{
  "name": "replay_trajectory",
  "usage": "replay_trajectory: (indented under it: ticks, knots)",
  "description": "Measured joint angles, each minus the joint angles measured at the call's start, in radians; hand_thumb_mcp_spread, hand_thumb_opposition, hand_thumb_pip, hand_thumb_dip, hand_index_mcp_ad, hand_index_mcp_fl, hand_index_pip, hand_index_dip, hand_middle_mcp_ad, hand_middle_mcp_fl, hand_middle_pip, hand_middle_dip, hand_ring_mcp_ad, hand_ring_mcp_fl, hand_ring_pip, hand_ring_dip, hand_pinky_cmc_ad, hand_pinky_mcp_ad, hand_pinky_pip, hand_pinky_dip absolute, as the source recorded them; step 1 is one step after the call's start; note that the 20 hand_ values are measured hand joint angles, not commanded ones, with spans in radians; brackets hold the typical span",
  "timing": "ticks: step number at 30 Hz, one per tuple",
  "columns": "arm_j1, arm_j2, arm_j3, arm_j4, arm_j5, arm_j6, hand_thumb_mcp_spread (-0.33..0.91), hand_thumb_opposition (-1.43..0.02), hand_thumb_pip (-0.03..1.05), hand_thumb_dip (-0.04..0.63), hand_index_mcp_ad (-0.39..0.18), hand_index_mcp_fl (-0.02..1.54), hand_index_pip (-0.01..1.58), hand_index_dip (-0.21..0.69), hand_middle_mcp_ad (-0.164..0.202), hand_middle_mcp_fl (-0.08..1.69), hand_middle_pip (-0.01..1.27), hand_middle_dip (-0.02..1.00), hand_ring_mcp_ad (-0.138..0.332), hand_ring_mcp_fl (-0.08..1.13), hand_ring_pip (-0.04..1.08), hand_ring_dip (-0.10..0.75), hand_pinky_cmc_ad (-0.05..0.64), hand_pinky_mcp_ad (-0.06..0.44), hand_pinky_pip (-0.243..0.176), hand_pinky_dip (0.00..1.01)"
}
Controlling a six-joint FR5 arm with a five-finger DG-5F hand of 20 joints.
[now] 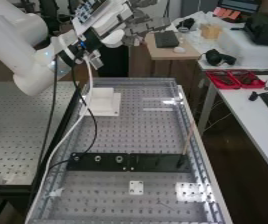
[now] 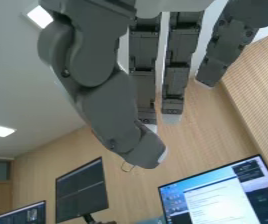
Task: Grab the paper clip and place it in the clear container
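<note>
1. Hand is closing on the paper clip, apparently pinching it at the thumb's tip; the opposing contact is lying out of sight.
2. Handling (judged): the clip is likely weighing almost nothing, behaving as springy wire, and offering smooth, narrow surfaces prone to slipping or pivoting. Breakage is not posing a concern; excess pressure is risking bending or ejection.
3. Grip location (judged): fingertips are best bearing on the flat faces of the loops, near mid-length, leaving one end free for release.
4. Position: a thin wire loop is projecting just beyond the thumb's tip, touching or nearly touching it, well apart from the farther fingers' tips.
5. Arm is holding the hand raised over the far end of the perforated tabletop, beyond the white block.
6. A faint see-through outline is lying beside the block, possibly marking the clear container; its identity is remaining uncertain.
7. Nearer the camera, a dark strip is spanning the tabletop.
</note>
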Motion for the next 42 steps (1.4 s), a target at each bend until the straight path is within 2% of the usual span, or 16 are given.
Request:
replay_trajectory:
  ticks: [7, 15, 23, 30, 42]
  knots:
    - [0.106, 0.01, 0.011, -0.02, 0.089, -0.039, 0.75, -1.16, 0.69, 0.316, -0.166, 0.47, 0.21, -0.182, -0.012, 0.89, 0.82, 0.75, 0.051, 0.58, 0.24, 0.506, 0.494, 0.265, 0.066, 0.2]
    - [0.184, -0.013, 0.04, -0.06, 0.158, -0.093, 0.75, -1.16, 0.69, 0.316, -0.166, 0.47, 0.21, -0.182, -0.009, 0.89, 0.82, 0.75, 0.051, 0.58, 0.24, 0.506, 0.494, 0.265, 0.066, 0.2]
    - [0.235, -0.078, 0.087, -0.128, 0.216, -0.146, 0.75, -1.16, 0.69, 0.316, -0.169, 0.47, 0.21, -0.182, -0.009, 0.89, 0.82, 0.75, 0.051, 0.58, 0.24, 0.506, 0.494, 0.262, 0.066, 0.2]
    - [0.275, -0.164, 0.153, -0.222, 0.255, -0.183, 0.75, -1.16, 0.69, 0.316, -0.166, 0.47, 0.21, -0.182, -0.012, 0.89, 0.82, 0.75, 0.052, 0.58, 0.24, 0.501, 0.494, 0.265, 0.066, 0.2]
    - [0.302, -0.283, 0.243, -0.35, 0.338, -0.228, 0.74, -1.16, 0.69, 0.316, -0.168, 0.47, 0.21, -0.182, -0.003, 0.89, 0.82, 0.75, 0.051, 0.57, 0.27, 0.503, 0.496, 0.265, 0.066, 0.2]
